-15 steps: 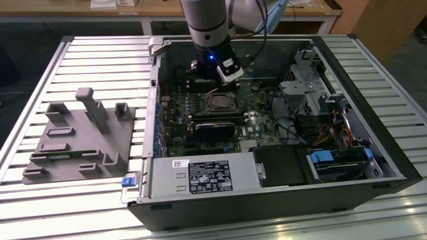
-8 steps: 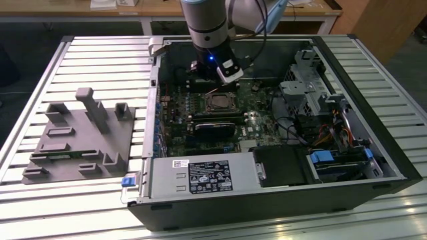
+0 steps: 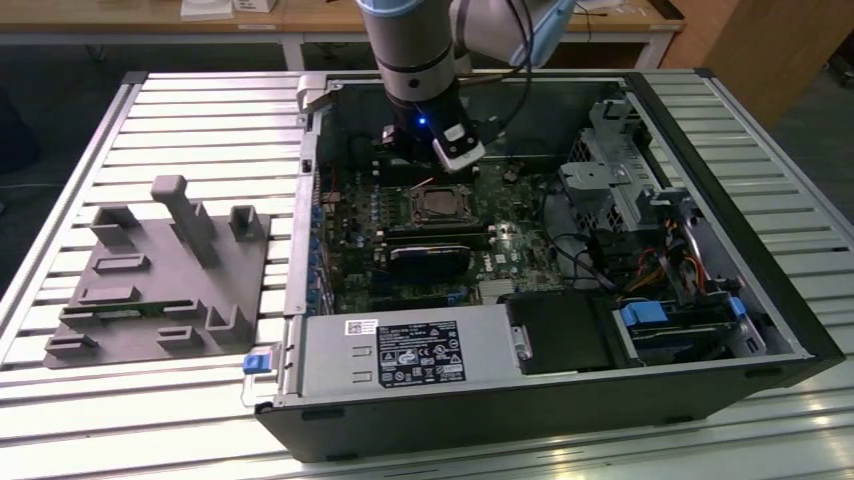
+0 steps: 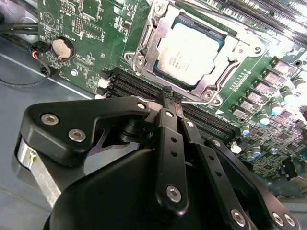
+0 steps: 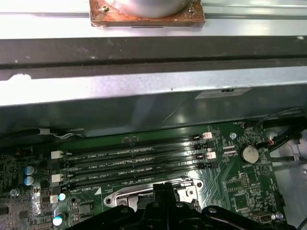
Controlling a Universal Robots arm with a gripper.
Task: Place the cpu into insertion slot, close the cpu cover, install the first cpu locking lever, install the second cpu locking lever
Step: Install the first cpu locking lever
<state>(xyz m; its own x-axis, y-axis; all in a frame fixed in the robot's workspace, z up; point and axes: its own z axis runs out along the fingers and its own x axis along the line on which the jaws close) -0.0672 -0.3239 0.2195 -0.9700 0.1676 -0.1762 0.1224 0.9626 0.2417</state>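
The cpu (image 4: 192, 50), with its dull silver top, lies in the insertion slot (image 3: 438, 205) on the green board. The silvery cpu cover (image 4: 152, 45) lies flat around it as a frame. My gripper (image 4: 169, 95) hangs just beside the socket's edge toward the memory slots, with both black fingers pressed together and nothing seen between them. A thin wire locking lever (image 4: 199, 102) runs along that socket edge, right by the fingertips. In the exterior view my gripper (image 3: 420, 172) stands over the far side of the socket. In the first wrist view the gripper (image 5: 165, 189) sits against the socket's metal rim.
Black memory slots (image 5: 134, 160) run beside the socket, and a coin battery (image 5: 249, 154) lies past them. The case wall (image 5: 144, 93) rises close behind. A black module (image 3: 427, 260), a drive cage (image 3: 614, 180) and a power supply (image 3: 400, 355) crowd the case. A grey fixture plate (image 3: 160, 280) lies at the exterior view's left.
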